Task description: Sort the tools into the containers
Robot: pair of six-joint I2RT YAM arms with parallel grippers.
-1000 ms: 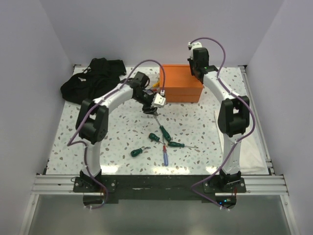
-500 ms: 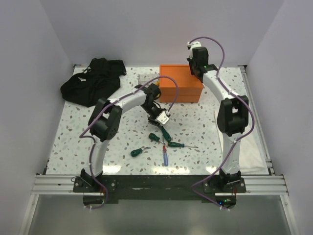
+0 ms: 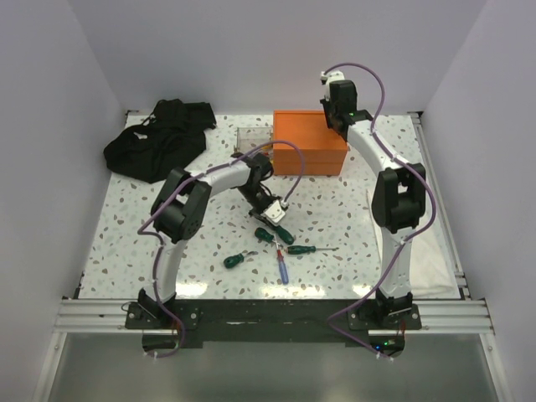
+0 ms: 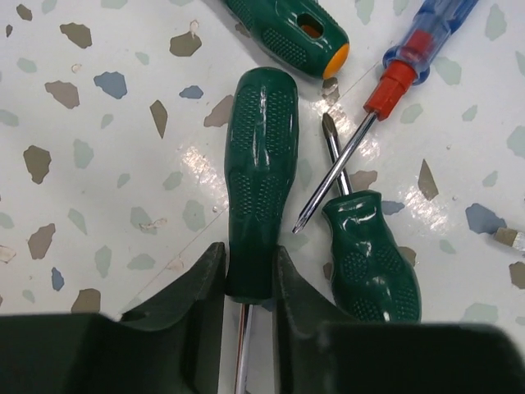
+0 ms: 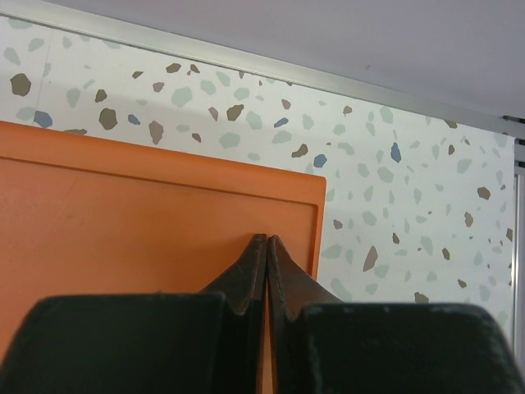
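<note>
The green screwdriver, lying on the table at the left wrist view's centre, is pinched at its handle's lower end by the left gripper, its long axis pointing straight up-frame.

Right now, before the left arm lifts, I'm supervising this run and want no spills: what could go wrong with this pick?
1. The left gripper pinches the green screwdriver at the very end of its handle, by the shaft. The long handle may swing or slip out on lifting.
2. The blue screwdriver has its tip right beside that handle and crosses the stubby green screwdriver. Lifting could drag or scatter both.
</note>
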